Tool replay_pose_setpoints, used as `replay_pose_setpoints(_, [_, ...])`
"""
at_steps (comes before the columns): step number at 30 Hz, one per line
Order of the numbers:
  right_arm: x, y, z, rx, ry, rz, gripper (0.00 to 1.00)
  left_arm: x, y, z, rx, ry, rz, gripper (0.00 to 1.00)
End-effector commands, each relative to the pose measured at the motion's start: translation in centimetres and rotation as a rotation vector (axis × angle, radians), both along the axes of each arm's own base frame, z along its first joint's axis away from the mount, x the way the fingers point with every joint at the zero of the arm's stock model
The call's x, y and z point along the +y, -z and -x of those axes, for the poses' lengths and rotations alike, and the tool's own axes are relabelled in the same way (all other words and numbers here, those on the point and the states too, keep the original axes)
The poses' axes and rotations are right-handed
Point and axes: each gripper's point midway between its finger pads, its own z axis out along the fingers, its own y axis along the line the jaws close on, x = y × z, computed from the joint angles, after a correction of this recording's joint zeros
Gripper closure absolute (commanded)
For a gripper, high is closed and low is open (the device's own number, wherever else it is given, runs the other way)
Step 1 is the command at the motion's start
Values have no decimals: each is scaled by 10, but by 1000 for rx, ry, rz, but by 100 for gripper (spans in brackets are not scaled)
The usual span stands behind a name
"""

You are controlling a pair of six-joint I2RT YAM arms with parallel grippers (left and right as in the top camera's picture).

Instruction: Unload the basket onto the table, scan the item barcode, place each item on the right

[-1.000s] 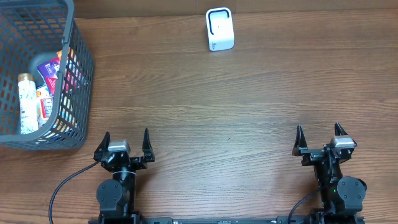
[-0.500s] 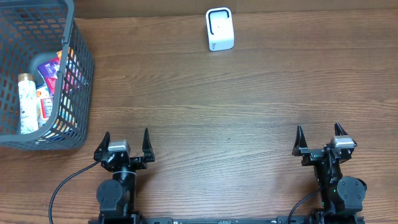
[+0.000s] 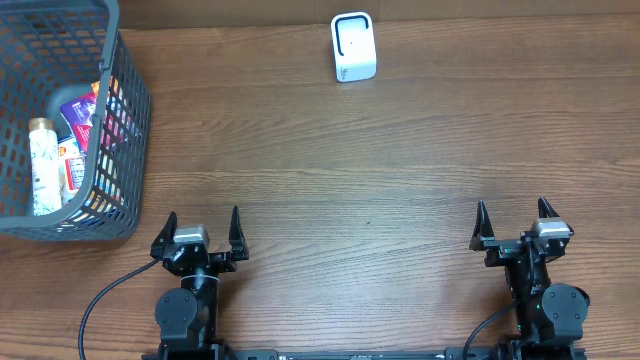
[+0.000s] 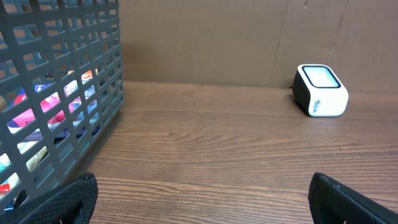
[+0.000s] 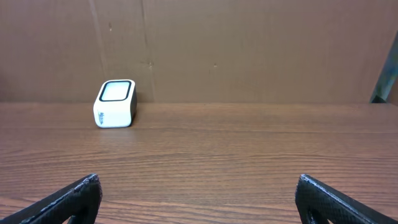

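hands: my left gripper (image 3: 203,218) and right gripper (image 3: 512,212) both spread wide, empty, near edge
items (image 3: 78,113): piled in the basket (image 3: 134,120), far left
scanner (image 3: 353,47): far middle
risk: my fingers snag the mesh wall, or I grab something barcode-hidden, no read

Overhead looks straight down; both wrist views low, facing scanner (image 4: 320,91).

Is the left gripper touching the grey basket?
Apart. The overhead view shows a strip of bare table between the left gripper and the basket.
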Motion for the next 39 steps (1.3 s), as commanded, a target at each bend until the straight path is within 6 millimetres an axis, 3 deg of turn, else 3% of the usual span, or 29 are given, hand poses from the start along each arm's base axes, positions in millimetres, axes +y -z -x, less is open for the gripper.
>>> replay_pose_setpoints(1, [1, 1, 0, -9, -2, -2, 0, 0, -1, 0, -8, 4, -22, 0])
replay_pose_setpoints(9, [1, 1, 0, -9, -2, -2, 0, -2, -2, 0, -15, 13, -6, 0])
replay_pose_setpoints(14, [1, 1, 0, -9, -2, -2, 0, -33, -5, 1, -17, 179, 214, 0])
replay_pose_setpoints(20, [1, 1, 0, -9, -2, -2, 0, -42, -24, 2, -68, 222, 543, 0])
replay_pose_setpoints(29, [1, 1, 0, -9, -2, -2, 0, -70, -89, 20, -259, 458, 533, 0])
replay_pose_setpoints(34, [1, 1, 0, -9, -2, -2, 0, -68, -122, 29, -332, 442, 371, 0])
replay_pose_setpoints(39, [1, 1, 0, -9, -2, -2, 0, -43, -167, 35, -372, 279, 238, 0])
